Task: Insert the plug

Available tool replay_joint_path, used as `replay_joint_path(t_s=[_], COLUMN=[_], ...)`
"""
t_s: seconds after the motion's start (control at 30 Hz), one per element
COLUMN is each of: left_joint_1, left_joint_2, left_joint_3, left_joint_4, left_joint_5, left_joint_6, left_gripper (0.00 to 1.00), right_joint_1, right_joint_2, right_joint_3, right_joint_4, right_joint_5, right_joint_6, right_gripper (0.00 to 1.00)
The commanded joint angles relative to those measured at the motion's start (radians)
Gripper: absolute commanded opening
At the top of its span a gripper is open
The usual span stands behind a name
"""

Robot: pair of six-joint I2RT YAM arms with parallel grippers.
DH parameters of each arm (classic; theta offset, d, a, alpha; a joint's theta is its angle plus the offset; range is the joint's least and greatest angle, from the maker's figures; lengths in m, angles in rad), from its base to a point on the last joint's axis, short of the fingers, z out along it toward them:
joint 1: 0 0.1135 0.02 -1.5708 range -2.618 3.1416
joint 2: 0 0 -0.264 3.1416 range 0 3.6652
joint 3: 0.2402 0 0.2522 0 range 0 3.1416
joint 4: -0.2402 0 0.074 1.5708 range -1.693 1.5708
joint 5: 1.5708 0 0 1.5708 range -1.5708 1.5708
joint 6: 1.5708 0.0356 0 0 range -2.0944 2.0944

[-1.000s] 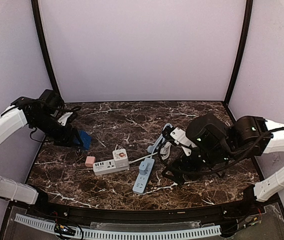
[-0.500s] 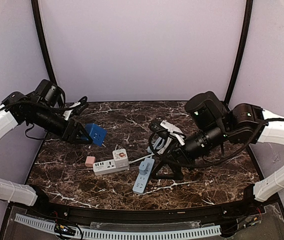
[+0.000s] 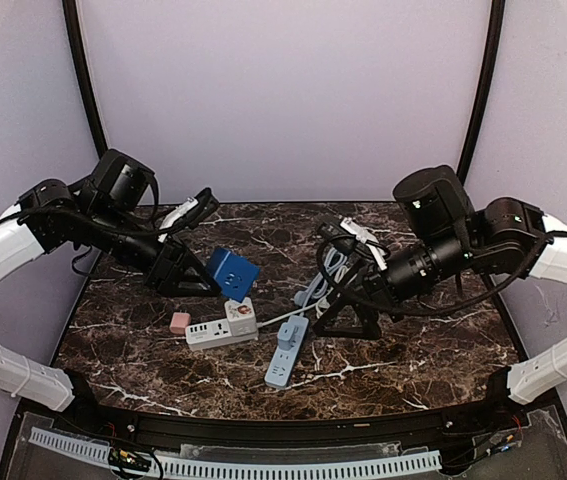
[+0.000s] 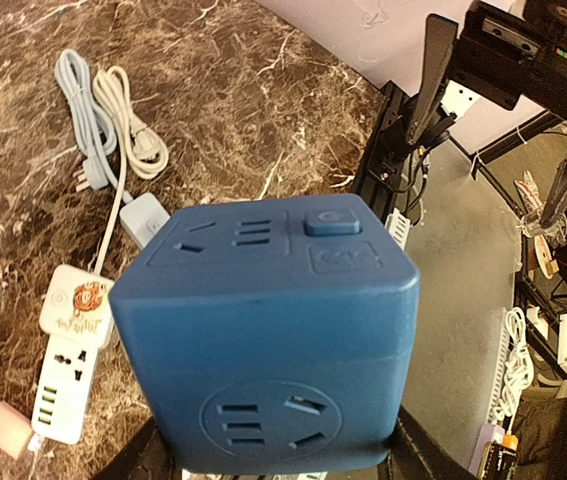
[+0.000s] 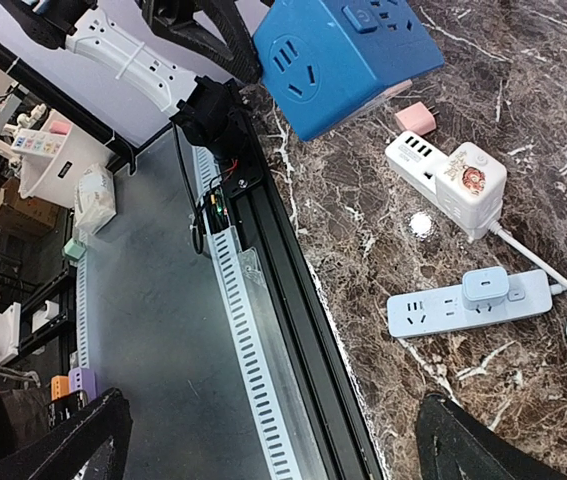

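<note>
My left gripper [image 3: 206, 279] is shut on a blue cube socket [image 3: 233, 272], held in the air above the left half of the table. In the left wrist view the cube [image 4: 263, 330] fills the frame between the fingers of that gripper [image 4: 278, 458]. Below it lie a white power strip [image 3: 221, 324] and a small pink plug [image 3: 180, 322]. A coiled grey and white cord with plug ends [image 4: 113, 130] lies mid-table. My right gripper [image 3: 349, 322] is open and empty, held high beside the cords. Its wrist view has it [image 5: 278, 440] over the table's near edge.
A light blue power strip [image 3: 285, 358] with a blue adapter [image 3: 289, 334] plugged in lies near the front centre. In the right wrist view it [image 5: 463, 300] sits by the black table rail [image 5: 293, 300]. A slotted cable duct [image 5: 253, 340] runs outside that rail.
My left arm has lifted the blue cube and carried it right, toward the white strip. The right arm has risen and pulled back, its gripper still open.
</note>
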Motion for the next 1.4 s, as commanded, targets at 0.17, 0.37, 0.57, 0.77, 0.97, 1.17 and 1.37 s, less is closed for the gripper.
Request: replay_joint_path(t_s=[0.17,0.37,0.57,0.77,0.97,1.17,1.37], left_joint_1=[-0.033,-0.060,-0.090,-0.123,-0.141,-0.155,-0.170], left_joint_2=[0.016,0.048,0.083,0.111,0.149,0.173,0.192], left_joint_3=[-0.048,-0.033,-0.032,-0.030,-0.014,0.007,0.023], left_joint_4=[0.206,0.244,0.240,0.234,0.221,0.219,0.209], left_joint_5=[0.221,0.345,0.408,0.422,0.412,0.411,0.411], left_joint_6=[0.087,0.163,0.178,0.209,0.232,0.257,0.278], left_gripper=[0.16,0.06,0.03,0.01,0.01,0.01,0.01], right_joint_1=[-0.025,-0.027,-0.030,-0.032,-0.039,-0.045,-0.064], right_joint_2=[-0.015,0.018,0.051,0.076,0.108,0.136,0.160], right_joint_3=[0.022,0.055,0.084,0.109,0.132,0.131,0.155], right_joint_4=[0.011,0.005,-0.016,-0.029,-0.035,-0.036,-0.044], right_joint_5=[-0.016,-0.066,-0.089,-0.120,-0.170,-0.202,-0.209], right_joint_6=[-0.056,-0.082,-0.107,-0.121,-0.104,-0.089,-0.100], right_gripper=[0.99,0.99,0.99,0.99,0.99,0.99,0.99])
